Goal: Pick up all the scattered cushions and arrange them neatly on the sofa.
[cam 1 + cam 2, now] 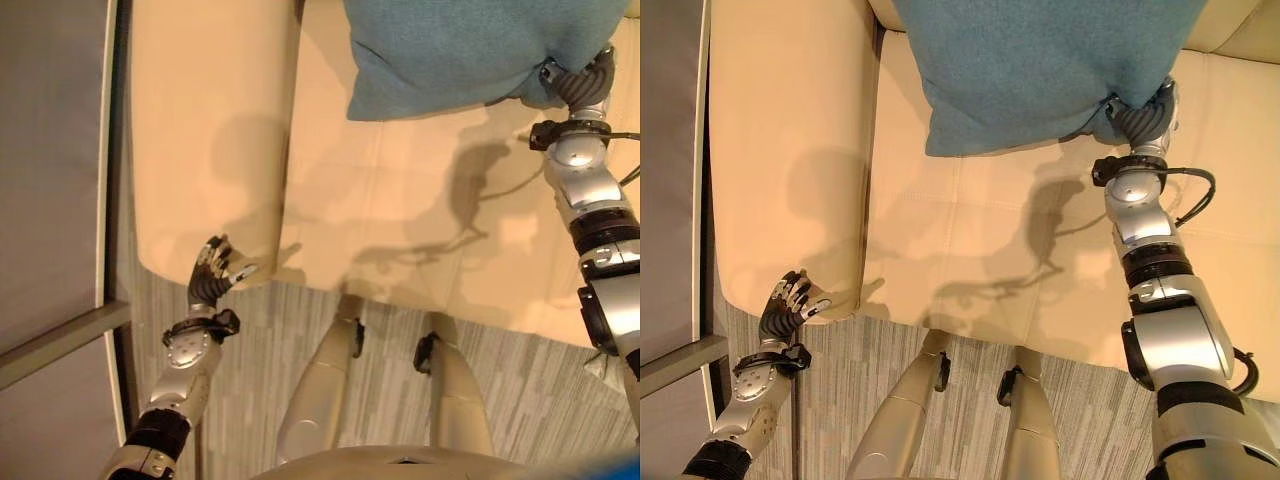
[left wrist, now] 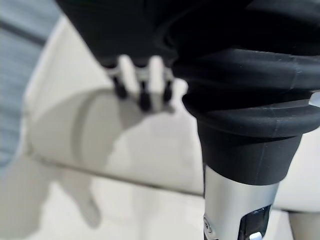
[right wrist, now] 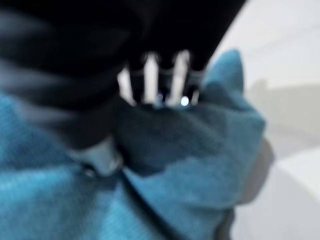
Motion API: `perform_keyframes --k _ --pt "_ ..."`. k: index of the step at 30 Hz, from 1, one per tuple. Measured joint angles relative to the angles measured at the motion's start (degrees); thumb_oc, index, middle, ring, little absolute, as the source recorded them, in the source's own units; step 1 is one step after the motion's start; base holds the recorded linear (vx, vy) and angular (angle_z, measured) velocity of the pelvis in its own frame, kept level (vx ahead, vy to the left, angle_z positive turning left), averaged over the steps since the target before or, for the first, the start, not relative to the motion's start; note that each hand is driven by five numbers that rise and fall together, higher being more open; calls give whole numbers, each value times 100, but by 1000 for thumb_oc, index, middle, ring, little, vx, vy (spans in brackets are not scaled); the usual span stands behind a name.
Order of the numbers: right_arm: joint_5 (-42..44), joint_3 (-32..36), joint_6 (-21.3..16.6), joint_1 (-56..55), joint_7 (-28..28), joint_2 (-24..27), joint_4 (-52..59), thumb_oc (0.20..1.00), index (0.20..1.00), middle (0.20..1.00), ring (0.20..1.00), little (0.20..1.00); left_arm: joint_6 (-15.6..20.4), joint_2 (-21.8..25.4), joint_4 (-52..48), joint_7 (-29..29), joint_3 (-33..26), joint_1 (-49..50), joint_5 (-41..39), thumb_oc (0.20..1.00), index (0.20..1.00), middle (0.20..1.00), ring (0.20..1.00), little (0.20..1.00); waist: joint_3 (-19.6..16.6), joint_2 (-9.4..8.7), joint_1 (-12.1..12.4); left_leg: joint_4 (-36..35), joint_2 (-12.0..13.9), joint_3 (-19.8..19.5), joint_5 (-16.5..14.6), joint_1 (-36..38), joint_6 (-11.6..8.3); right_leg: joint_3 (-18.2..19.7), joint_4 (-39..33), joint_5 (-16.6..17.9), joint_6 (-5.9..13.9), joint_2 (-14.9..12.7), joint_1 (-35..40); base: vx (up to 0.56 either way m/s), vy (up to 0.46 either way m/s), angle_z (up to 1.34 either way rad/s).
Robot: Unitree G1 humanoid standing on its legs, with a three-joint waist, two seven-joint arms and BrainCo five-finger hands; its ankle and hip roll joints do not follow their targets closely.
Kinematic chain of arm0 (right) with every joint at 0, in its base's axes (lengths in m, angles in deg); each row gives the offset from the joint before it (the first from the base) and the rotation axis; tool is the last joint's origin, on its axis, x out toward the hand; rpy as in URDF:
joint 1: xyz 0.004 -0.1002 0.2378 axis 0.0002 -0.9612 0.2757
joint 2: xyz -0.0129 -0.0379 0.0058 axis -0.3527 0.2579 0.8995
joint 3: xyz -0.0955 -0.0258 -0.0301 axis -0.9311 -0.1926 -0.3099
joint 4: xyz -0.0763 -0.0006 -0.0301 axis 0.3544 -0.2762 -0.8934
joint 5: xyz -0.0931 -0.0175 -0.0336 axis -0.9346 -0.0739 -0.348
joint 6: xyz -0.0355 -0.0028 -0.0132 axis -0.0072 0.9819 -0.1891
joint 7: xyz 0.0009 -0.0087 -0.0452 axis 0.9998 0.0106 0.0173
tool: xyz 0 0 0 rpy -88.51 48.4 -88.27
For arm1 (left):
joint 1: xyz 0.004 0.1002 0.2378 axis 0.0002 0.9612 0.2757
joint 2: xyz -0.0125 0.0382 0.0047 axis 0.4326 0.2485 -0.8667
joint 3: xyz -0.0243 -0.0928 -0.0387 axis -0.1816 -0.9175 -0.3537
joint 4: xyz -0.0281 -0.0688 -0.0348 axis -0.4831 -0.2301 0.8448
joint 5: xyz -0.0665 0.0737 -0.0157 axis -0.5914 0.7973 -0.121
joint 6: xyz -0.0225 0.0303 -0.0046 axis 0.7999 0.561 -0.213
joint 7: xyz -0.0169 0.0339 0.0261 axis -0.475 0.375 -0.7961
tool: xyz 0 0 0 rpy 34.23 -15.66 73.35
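Note:
A teal-blue cushion (image 1: 1040, 60) hangs over the back part of the cream sofa seat (image 1: 980, 240). My right hand (image 1: 1143, 115) is shut on the cushion's near right corner (image 3: 210, 145), with the cloth bunched between fingers and thumb. My left hand (image 1: 790, 300) hovers at the front end of the sofa's left armrest (image 1: 790, 130); its fingers (image 2: 142, 82) are relaxed and hold nothing.
Grey striped carpet (image 1: 300, 320) lies in front of the sofa. A grey panel with a metal rail (image 1: 60, 340) stands close to the sofa's left side. The seat in front of the cushion is bare leather.

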Motion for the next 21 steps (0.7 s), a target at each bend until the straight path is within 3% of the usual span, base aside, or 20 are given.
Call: perform_keyframes --k 4,11,12,13,21 --pt "-122 -52 5 -171 -3 -370 5 200 200 200 200 200 -4 -84 112 3 135 -106 24 1000 1000 1000 1000 1000 0 1 -22 -10 -1 5 0 180 -3 6 2 -25 31 0 181 -5 8 0" --pt "-340 -93 38 -234 -40 -543 80 200 200 200 200 200 -4 -187 120 16 222 -336 60 1000 1000 1000 1000 1000 -1 2 -32 -24 -7 -1 14 187 -17 -4 3 -21 26 -7 189 0 0 0" --pt "-346 -99 40 -262 -57 -545 114 922 922 922 922 922 -4 -191 119 22 231 -365 64 1000 1000 1000 1000 1000 -1 2 -29 -24 -7 -2 16 187 -15 -5 3 -20 26 -6 189 0 0 0" --pt "-364 -117 45 -268 -58 -541 113 1000 1000 1000 1000 1000 -4 -192 117 23 233 -379 66 1000 1000 1000 1000 1000 -1 2 -28 -24 -6 -4 17 187 -15 -8 3 -20 25 -6 193 0 0 0" --pt "-462 -151 154 -342 17 -335 -7 1000 1000 1000 1000 1000 -7 -194 118 95 268 -547 109 1000 1000 1000 1000 1000 0 2 -51 -21 -2 -78 20 248 -12 -85 -27 -7 8 -3 297 -3 2 2"
